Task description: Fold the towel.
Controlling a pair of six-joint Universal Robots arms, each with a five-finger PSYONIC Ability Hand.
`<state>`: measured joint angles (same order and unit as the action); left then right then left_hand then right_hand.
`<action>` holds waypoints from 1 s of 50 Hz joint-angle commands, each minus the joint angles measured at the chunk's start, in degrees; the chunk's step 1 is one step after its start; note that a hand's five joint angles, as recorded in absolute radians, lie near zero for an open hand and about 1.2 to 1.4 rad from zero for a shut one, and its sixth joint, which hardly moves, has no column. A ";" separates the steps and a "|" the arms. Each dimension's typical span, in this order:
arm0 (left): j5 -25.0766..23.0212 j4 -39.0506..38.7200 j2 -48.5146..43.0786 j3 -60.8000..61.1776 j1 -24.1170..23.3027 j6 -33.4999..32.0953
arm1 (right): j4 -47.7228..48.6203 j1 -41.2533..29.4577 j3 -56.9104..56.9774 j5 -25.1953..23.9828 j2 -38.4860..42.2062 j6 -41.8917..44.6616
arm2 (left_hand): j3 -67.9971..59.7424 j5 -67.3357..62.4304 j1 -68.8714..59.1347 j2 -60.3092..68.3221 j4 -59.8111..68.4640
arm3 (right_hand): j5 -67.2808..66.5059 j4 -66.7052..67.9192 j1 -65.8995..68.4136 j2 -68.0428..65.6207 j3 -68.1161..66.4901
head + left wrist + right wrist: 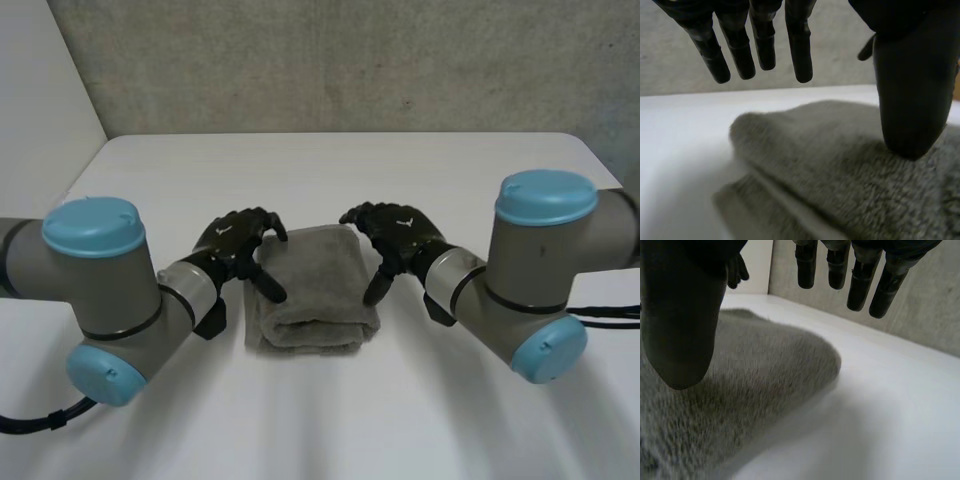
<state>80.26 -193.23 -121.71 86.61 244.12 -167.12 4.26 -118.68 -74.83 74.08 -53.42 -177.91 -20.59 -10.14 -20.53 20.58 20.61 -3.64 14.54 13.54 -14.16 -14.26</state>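
Grey towel (310, 285) lies folded midway between the side edges of the bench (330, 165). Our left hand (235, 248) and right hand (400, 236) flank it, fingers (800, 55) spread, gripping nothing. Folding looks finished to us; next, we lift clear.

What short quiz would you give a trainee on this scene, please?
1. True or false: the towel lies folded on the table.
2. The left hand is: A) open, B) shut on the towel, C) shut and holding nothing.
3. Fill in: the right hand is at the towel's ___ side.

Key: 1 true; 2 A; 3 right.
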 commanded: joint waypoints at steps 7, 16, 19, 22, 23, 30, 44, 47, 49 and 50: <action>3.41 -0.39 -4.32 0.57 0.13 -10.94 | 0.04 -3.40 4.78 3.44 7.46 0.28 | 0.62 0.17 0.56 -0.61 -0.64 | 3.64 -4.54 -3.54 4.16 4.26; 3.32 -0.13 -4.15 1.80 0.31 -11.13 | 0.04 -3.66 5.57 3.53 8.25 0.29 | 0.78 0.34 0.72 -0.78 -0.81 | 3.64 -4.54 -3.54 4.16 4.26; 3.32 -0.04 -3.36 1.80 0.13 -11.13 | -0.22 -3.66 5.57 3.44 7.90 0.29 | 0.78 0.34 0.72 -0.78 -0.81 | 3.64 -4.54 -3.54 4.16 4.26; 3.32 0.05 -1.34 1.80 -0.04 -11.13 | -0.57 -3.66 5.13 3.44 6.24 0.37 | 0.95 0.51 0.89 -0.95 -0.98 | 3.64 -4.54 -3.54 4.16 4.26; 3.32 0.05 -1.33 1.80 -0.04 -11.13 | -0.57 -3.66 5.13 3.44 6.23 0.37 | 0.95 0.51 0.89 -0.95 -0.98 | 3.64 -4.54 -3.54 4.16 4.26; 3.14 1.10 8.14 2.94 0.13 -11.39 | -1.63 -2.61 1.89 7.46 -5.70 1.16 | 6.32 5.88 6.26 -6.32 -6.35 | 3.64 -4.54 -3.54 4.16 4.26; 3.23 11.37 25.55 -0.48 6.63 -11.21 | -1.63 5.56 -4.18 21.81 -27.07 8.54 | 7.01 6.57 6.95 -7.00 -7.03 | 3.64 -4.54 -3.54 4.16 4.26; 3.49 13.05 27.58 -1.10 6.99 -11.21 | -1.71 6.97 -5.15 21.81 -29.27 9.16 | 7.01 6.57 6.95 -7.00 -7.03 | 3.64 -4.54 -3.54 4.16 4.26; 3.76 13.49 28.19 -1.18 6.99 -11.21 | -1.89 7.76 -5.59 21.72 -29.98 9.25 | 7.01 6.57 6.95 -7.00 -7.03 | 3.64 -4.54 -3.54 4.16 4.26; 4.46 13.75 28.72 -1.19 7.16 -11.21 | -2.32 8.46 -5.77 21.72 -30.25 9.25 | 7.01 6.57 6.95 -7.00 -7.03 | 3.64 -4.54 -3.54 4.16 4.26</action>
<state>83.53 -182.32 -96.41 86.41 250.23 -178.40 2.66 -113.14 -79.01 96.27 -80.38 -169.77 -14.40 -4.01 -14.60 14.30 14.34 -3.64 14.25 13.53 -14.16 -14.13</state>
